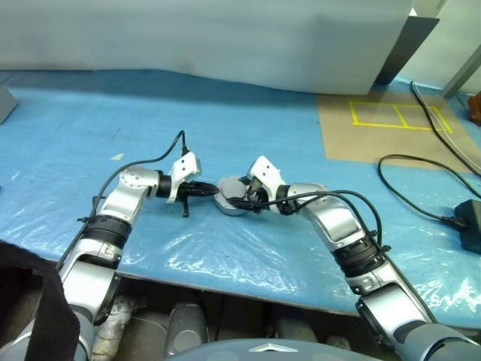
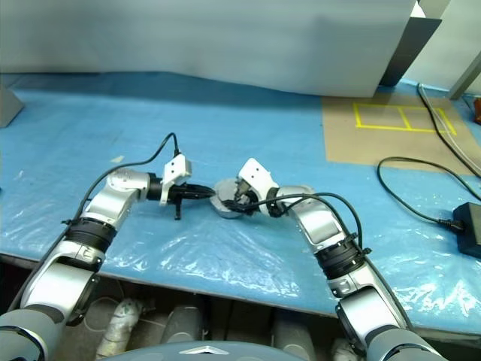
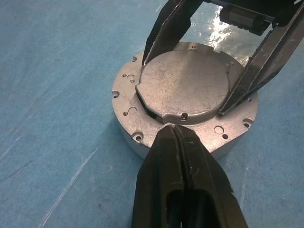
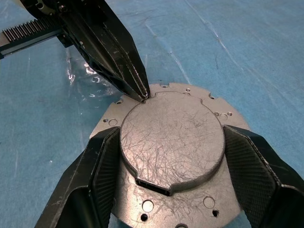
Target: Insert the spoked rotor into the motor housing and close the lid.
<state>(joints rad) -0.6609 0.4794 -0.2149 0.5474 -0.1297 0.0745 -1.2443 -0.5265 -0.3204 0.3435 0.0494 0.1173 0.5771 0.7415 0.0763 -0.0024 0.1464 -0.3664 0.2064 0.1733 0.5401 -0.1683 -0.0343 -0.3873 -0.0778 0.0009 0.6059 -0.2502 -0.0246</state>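
The lid (image 4: 172,142) lies on the motor housing (image 3: 128,116), tilted, one edge raised. The right gripper (image 4: 171,161) grasps it at three and nine o'clock; the left gripper (image 3: 176,130), clenched empty, presses at twelve. Uneven pressure could jam it crooked.

Table (image 1: 90,113) covered in blue plastic sheet (image 1: 225,256), wrinkled near the front edge. Motor housing (image 3: 137,137) sits directly on the sheet, between the two pincers' tips. Brown cardboard patch (image 1: 353,139) with yellow tape rectangles (image 1: 398,114) lies well beyond and right of the right pincer. Black cable (image 1: 409,192) and black adapter box (image 1: 471,224) lie far right of it.
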